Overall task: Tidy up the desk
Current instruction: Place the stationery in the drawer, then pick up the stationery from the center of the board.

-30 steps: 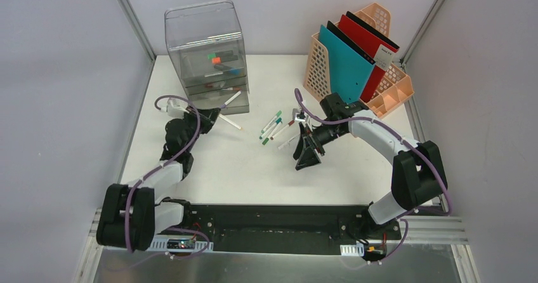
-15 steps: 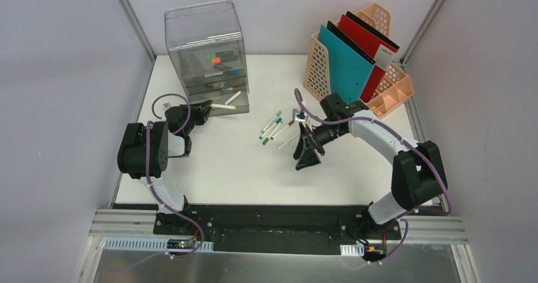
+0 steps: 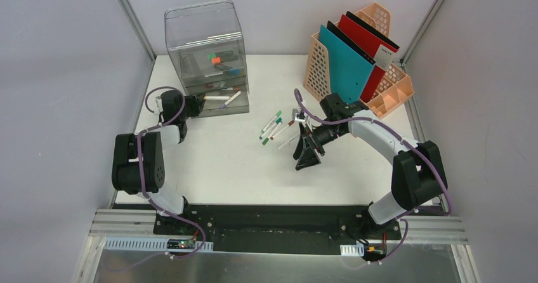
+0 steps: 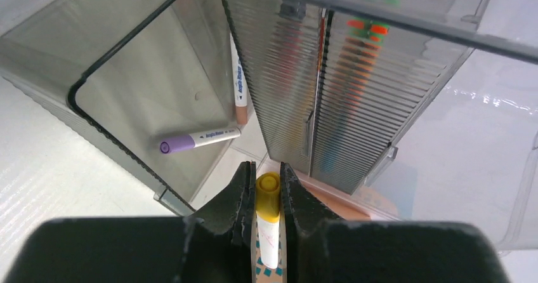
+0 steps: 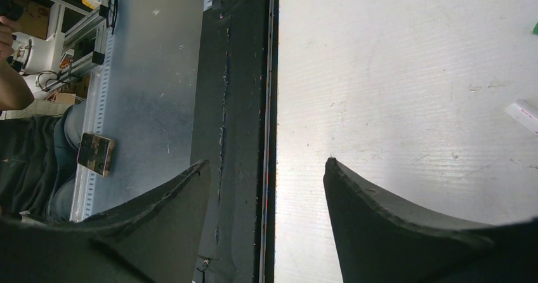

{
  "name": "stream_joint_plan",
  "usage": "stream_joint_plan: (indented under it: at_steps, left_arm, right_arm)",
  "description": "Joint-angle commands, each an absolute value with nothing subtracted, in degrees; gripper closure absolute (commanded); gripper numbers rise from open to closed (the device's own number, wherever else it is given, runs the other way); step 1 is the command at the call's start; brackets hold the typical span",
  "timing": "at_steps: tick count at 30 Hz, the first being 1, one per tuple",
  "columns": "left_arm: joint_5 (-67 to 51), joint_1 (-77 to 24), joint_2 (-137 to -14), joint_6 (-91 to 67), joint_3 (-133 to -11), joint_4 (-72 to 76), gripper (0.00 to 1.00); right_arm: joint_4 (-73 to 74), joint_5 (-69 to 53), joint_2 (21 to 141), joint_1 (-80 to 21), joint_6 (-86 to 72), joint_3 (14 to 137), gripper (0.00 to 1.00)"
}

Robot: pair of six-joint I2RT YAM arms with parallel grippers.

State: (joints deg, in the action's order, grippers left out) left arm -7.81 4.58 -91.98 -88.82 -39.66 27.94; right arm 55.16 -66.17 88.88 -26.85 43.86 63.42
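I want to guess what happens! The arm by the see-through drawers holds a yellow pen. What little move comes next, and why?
Probably nudge the left tool forward over the open drawer, ready to drop. It is shut on a yellow-capped marker aimed there, and a purple-capped marker already lies inside.

So both the left arm and the right arm are the same build: chunky matte-black joint housings joined by smooth white rounded links, with a thin purple cable looping loosely along the outside of each. Left gripper has slim black fingers with a squared-off black body behind them. Right gripper has broad black fingers tapering to curved points, edges slightly rough.
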Motion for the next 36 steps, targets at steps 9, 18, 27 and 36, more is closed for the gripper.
stream_joint_plan:
  at_steps: [9, 18, 27, 36]
  left_arm:
    - [-6.0, 4.9, -90.1, -86.0, -45.0, 20.0, 0.54]
    - [-6.3, 4.9, -83.1, -82.7, -42.2, 18.4, 0.50]
    - [-14.4, 4.9, -75.2, -72.8, -36.8, 19.7, 0.48]
    - [-29.5, 4.9, -72.5, -66.0, -26.2, 42.4, 0.40]
  right_arm:
    - [54.4, -66.3, 86.3, -27.2, 45.8, 65.0, 0.32]
    - [54.6, -65.9, 86.0, -27.2, 46.0, 65.0, 0.32]
    - [55.4, -64.3, 85.1, -27.2, 47.2, 65.4, 0.32]
    - [55.7, -62.2, 83.7, -27.2, 48.2, 65.4, 0.31]
